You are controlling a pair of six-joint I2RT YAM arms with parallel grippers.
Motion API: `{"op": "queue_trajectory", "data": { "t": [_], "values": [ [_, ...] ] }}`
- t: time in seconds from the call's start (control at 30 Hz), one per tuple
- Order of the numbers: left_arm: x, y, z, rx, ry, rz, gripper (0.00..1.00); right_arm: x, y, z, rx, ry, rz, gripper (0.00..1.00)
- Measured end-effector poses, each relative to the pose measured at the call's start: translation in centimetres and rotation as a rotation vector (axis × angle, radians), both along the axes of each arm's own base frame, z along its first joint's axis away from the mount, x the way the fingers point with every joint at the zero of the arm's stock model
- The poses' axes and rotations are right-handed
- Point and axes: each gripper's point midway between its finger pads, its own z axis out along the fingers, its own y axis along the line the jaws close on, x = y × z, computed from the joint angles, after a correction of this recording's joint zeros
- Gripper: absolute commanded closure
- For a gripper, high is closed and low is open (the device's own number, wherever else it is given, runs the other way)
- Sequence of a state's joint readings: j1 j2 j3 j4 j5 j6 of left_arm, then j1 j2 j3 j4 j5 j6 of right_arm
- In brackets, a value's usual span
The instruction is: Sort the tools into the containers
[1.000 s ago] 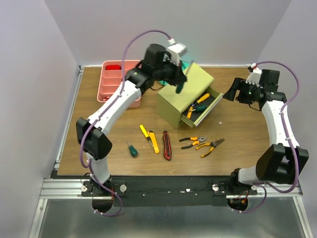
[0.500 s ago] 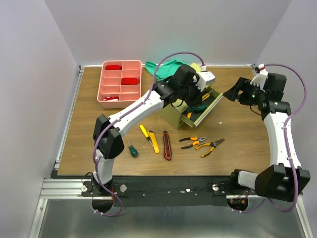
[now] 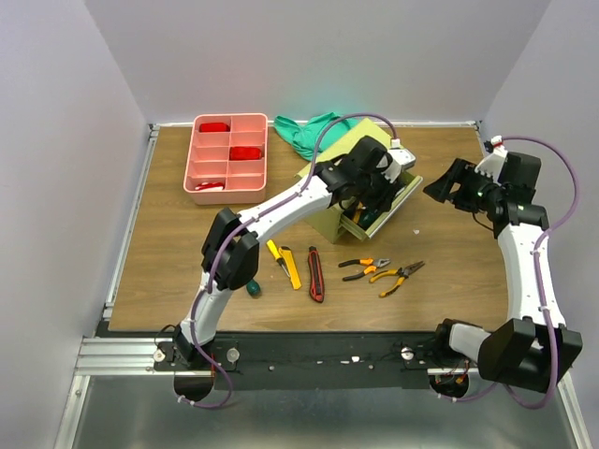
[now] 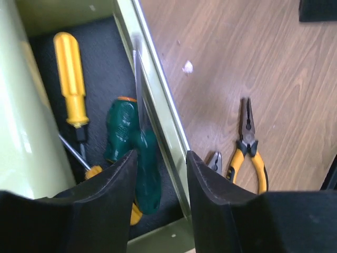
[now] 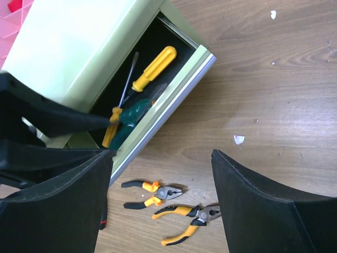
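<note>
My left gripper hangs over the open drawer of the green chest, which stands toward the back edge of the table. Its fingers are parted and pinch nothing. The green screwdriver lies on the drawer floor just under them, its shaft propped on the drawer's front rim, beside a yellow screwdriver. I judge this one delivered, since the drawer is where the screwdrivers gather. My right gripper hovers right of the chest, spread wide and empty, kept clear so the arms do not crowd each other. Toward the table's front edge two pliers, a yellow knife and a red-black knife wait unsorted. The pink tray sits at the back left corner.
</note>
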State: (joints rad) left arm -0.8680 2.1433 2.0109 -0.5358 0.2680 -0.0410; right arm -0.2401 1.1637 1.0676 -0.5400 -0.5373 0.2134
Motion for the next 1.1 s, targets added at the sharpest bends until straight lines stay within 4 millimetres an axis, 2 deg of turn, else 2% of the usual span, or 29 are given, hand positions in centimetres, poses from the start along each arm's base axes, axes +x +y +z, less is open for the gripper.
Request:
{"op": "queue_trajectory", "data": {
  "t": [0.1, 0.23, 0.3, 0.37, 0.43, 0.47, 0.5, 0.53, 0.57, 0.67, 0.7, 0.73, 0.8, 0.93, 1.03, 1.1],
  "values": [
    [0.6, -0.3, 1.8, -0.037, -0.020, 0.012, 0.42, -0.2, -0.1, 0.1, 0.001, -0.005, -0.005, 0.17],
    [0.8, 0.5, 6.7, -0.110, -0.088, 0.023, 0.39, -0.4, -0.1, -0.5, 0.010, 0.012, -0.009, 0.17],
    [0.2, 2.7, 10.8, -0.157, -0.146, 0.039, 0.38, -0.4, -0.1, -0.6, 0.011, 0.014, -0.011, 0.17],
    [-0.7, 5.1, 13.2, -0.179, -0.179, 0.054, 0.37, -0.4, -0.2, -0.6, 0.011, 0.014, -0.012, 0.17],
    [-1.7, 9.2, 15.1, -0.194, -0.221, 0.091, 0.36, -0.3, -0.2, -0.6, 0.010, 0.011, -0.012, 0.17],
    [-2.2, 11.3, 15.3, -0.189, -0.230, 0.116, 0.36, -0.3, -0.2, -0.6, 0.010, 0.009, -0.012, 0.17],
    [-2.4, 13.6, 14.7, -0.174, -0.228, 0.146, 0.36, -0.2, -0.2, -0.6, 0.010, 0.009, -0.011, 0.17],
    [-2.7, 15.1, 13.2, -0.146, -0.216, 0.160, 0.35, -0.1, -0.2, -0.7, 0.012, 0.010, -0.011, 0.17],
    [-2.8, 17.5, 11.5, -0.111, -0.196, 0.197, 0.34, 0.0, -0.2, -0.8, 0.014, 0.011, -0.012, 0.17],
    [-3.9, 21.6, 3.7, 0.030, -0.049, 0.277, 0.30, 0.2, -0.2, -1.2, 0.030, 0.026, -0.013, 0.18],
    [-4.6, 23.6, -0.2, 0.107, 0.040, 0.329, 0.30, 0.3, -0.1, -1.4, 0.036, 0.034, -0.013, 0.18],
    [-5.1, 24.8, -2.3, 0.151, 0.093, 0.362, 0.30, 0.4, -0.1, -1.4, 0.041, 0.037, -0.013, 0.18],
    [-6.9, 28.8, -7.1, 0.264, 0.247, 0.490, 0.30, 0.5, 0.0, -1.6, 0.053, 0.044, -0.013, 0.18],
    [-8.0, 33.4, -10.1, 0.304, 0.413, 0.714, 0.30, 0.7, 0.1, -2.0, 0.066, 0.057, -0.013, 0.18],
    [-9.2, 34.8, -11.5, 0.308, 0.508, 0.812, 0.32, 0.7, 0.1, -2.0, 0.066, 0.057, -0.013, 0.18],
    [-10.0, 34.9, -12.1, 0.310, 0.556, 0.842, 0.33, 0.7, 0.1, -2.0, 0.066, 0.057, -0.013, 0.18]
  ]
}}
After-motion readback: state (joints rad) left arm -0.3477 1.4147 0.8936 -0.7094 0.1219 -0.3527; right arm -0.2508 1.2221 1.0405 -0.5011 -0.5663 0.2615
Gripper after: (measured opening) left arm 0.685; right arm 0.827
